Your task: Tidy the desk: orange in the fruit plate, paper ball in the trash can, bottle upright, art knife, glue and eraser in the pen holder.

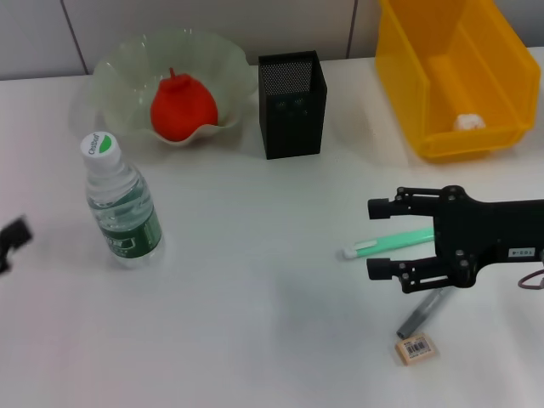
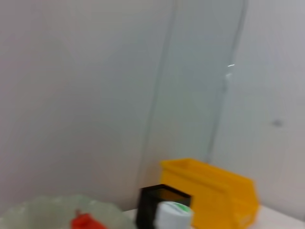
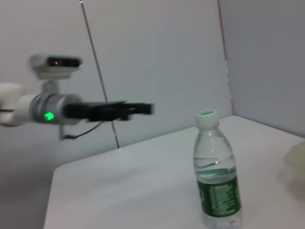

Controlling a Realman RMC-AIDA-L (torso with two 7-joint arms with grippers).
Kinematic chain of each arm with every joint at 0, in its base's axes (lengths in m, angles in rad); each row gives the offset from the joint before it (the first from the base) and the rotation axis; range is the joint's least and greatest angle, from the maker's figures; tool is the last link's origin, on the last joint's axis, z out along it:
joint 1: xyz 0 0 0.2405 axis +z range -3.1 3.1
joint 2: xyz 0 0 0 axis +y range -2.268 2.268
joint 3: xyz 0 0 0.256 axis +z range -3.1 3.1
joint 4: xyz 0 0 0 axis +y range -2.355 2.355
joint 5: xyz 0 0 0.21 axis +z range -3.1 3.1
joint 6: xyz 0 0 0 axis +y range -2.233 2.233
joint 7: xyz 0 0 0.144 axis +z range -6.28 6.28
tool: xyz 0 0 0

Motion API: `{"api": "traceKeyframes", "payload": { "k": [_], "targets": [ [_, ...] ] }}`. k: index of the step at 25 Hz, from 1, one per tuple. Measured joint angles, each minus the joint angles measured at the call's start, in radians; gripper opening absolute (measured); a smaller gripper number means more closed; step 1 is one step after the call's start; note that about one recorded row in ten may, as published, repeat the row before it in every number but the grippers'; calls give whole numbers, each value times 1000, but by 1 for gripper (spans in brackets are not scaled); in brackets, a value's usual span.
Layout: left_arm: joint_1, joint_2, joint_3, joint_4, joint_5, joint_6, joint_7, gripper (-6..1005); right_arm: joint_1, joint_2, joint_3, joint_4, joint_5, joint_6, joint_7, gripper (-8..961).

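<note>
- Left gripper sits at the far-left edge, mostly cut off — I cannot tell how it is set.
- Bottle, clear ribbed plastic, stands upright left of centre.
- Lumpy orange rests in the scalloped fruit plate, upper left.
- Mesh pen holder waits upper centre.
- Right gripper, jaws wide, straddles the green art knife; eraser lies below.
- Paper ball sits in the yellow trash can, upper right.
</note>
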Motion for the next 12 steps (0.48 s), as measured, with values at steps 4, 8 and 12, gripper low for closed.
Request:
{"api": "traceKeyframes", "payload": {
  "k": [4,8,12],
  "targets": [
    [-10,5,-135,-95,86,176,99,795,-4,-1,32,-5,0,-1,3,846],
    [-31,7,-165,-131,209,232,142,791,-7,-6,41,-7,0,-1,6,846],
    [-76,1,-158,-158,301,249,166,784,-10,-12,41,-12,0,3,10,846]
  ]
}}
